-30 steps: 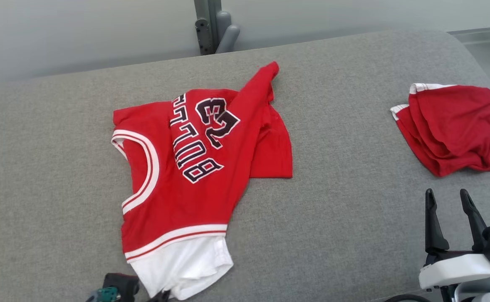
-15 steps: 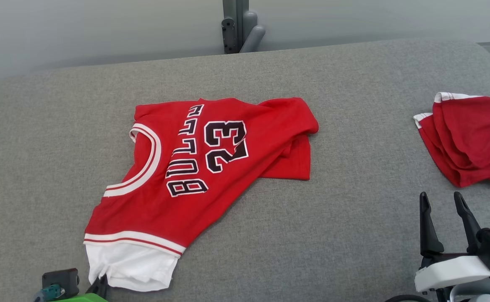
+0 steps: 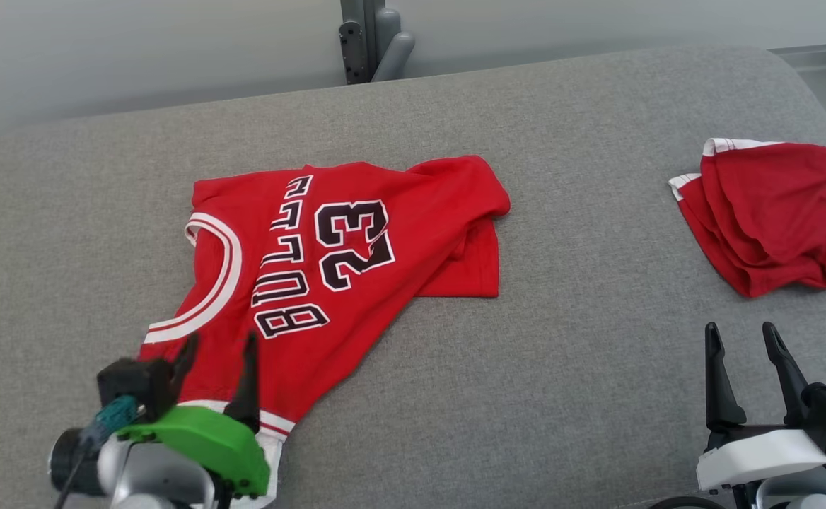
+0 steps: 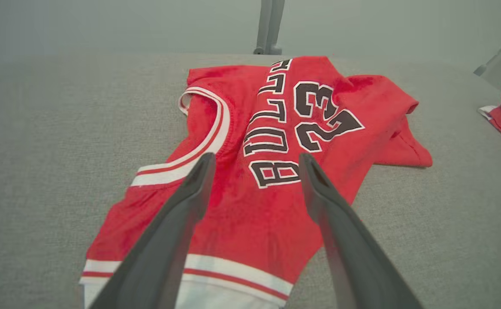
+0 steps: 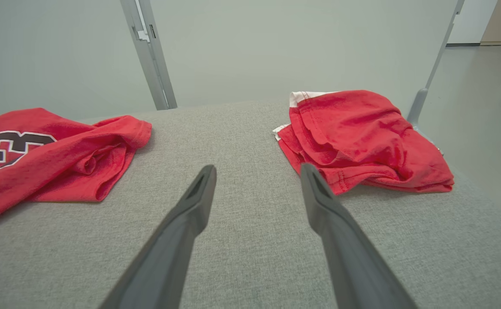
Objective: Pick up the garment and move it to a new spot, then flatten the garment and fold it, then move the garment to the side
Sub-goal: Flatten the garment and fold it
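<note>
Grey counter [image 3: 597, 396] bore red jersey [image 3: 328, 283] | left pincer [image 3: 220, 341] apart over its near end, seemingly clear of it | right pincer [image 3: 740, 330] apart, empty, near second red garment [image 3: 774, 212]

The shirt [image 3: 342, 261] lies on the table [image 3: 583, 367], with another cloth [image 3: 774, 212] well to its right. The left gripper [image 3: 220, 342] is over the shirt's near end; the right gripper [image 3: 740, 331] is in front of the cloth.
</note>
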Controlling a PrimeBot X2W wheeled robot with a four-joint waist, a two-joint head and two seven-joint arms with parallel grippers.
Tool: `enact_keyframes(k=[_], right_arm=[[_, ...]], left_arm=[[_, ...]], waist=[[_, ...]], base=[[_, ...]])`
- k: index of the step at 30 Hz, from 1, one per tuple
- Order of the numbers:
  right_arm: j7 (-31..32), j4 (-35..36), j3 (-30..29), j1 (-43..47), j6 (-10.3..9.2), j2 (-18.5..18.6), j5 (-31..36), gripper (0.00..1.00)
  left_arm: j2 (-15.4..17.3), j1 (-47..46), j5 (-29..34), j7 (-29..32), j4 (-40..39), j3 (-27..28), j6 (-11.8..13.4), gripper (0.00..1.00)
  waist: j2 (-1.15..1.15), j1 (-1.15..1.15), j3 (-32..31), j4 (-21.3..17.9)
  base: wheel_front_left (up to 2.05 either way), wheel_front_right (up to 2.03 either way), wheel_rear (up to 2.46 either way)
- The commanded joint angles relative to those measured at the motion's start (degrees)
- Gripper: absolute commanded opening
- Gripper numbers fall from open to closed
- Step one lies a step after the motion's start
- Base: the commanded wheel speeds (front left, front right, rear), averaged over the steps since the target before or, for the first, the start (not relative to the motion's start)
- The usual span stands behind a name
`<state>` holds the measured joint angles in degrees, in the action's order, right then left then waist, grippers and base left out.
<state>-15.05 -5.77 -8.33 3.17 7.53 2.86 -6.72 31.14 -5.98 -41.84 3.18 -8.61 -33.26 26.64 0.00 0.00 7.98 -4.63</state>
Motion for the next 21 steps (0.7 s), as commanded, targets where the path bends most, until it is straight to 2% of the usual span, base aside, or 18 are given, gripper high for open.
enact_keyframes(k=[1,4,9,10,16,21], right_arm=[[-0.2,0.1,0.2,-1.0,-0.09,0.1,-0.3,1.00],[-0.2,0.1,0.8,-2.2,-0.09,0.1,-0.5,1.00],[-0.2,0.0,1.5,-4.2,-0.09,0.1,-1.6,1.00],[-0.2,0.0,1.5,-4.2,-0.09,0.1,-1.6,1.00],[-0.2,-0.9,2.3,-5.6,-0.09,0.1,-3.1,1.00],[-0.2,-1.4,2.9,-6.6,-0.09,0.1,-4.5,1.00]], left_arm=[[-0.8,-2.9,1.8,1.2,-0.8,-1.8,-1.1,1.00],[-3.8,-9.5,3.9,3.6,0.0,-6.0,-4.1,1.00],[-11.0,-20.8,5.4,6.8,8.8,-11.3,-9.5,1.00],[-11.0,-20.8,5.4,6.8,8.8,-11.3,-9.5,1.00],[-18.9,-32.4,6.2,7.4,23.3,-14.4,-15.5,1.00],[-21.4,-39.4,7.5,6.6,36.9,-15.0,-18.4,1.00]], waist=[[0.00,0.00,0.9,-1.1],[0.00,0.00,2.1,-2.6],[0.00,0.00,4.5,-6.1],[0.00,0.00,4.5,-6.1],[0.00,0.00,7.4,-10.7],[0.00,0.00,9.0,-14.3]], base=[[0.00,0.00,0.00],[0.00,0.00,0.00],[0.00,0.00,0.00],[0.00,0.00,0.00],[0.00,0.00,0.00],[0.00,0.00,0.00]])
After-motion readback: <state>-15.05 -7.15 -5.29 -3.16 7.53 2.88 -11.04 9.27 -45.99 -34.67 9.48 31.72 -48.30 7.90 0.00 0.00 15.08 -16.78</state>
